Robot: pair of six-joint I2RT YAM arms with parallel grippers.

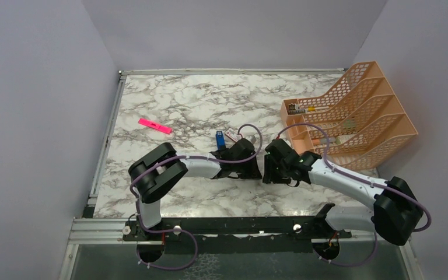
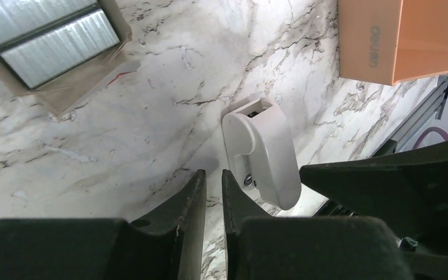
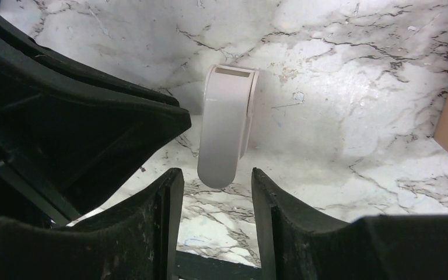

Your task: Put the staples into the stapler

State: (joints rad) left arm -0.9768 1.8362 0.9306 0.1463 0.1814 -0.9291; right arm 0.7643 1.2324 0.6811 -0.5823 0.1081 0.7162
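Note:
The blue stapler lies on the marble just beyond my left gripper, with a red-and-white box beside it. In the left wrist view, grey ribbed staples lie in an open cardboard tray at the upper left. A small white cap-like piece rests on the table between my two grippers. My left gripper shows only a narrow gap with nothing in it, and the white piece sits just to its right. My right gripper is open, with the white piece just ahead of its fingertips and untouched.
An orange mesh file tray holding a few small items stands at the right, and its wall shows in the left wrist view. A pink marker lies at the left. The two grippers nearly meet at mid-table.

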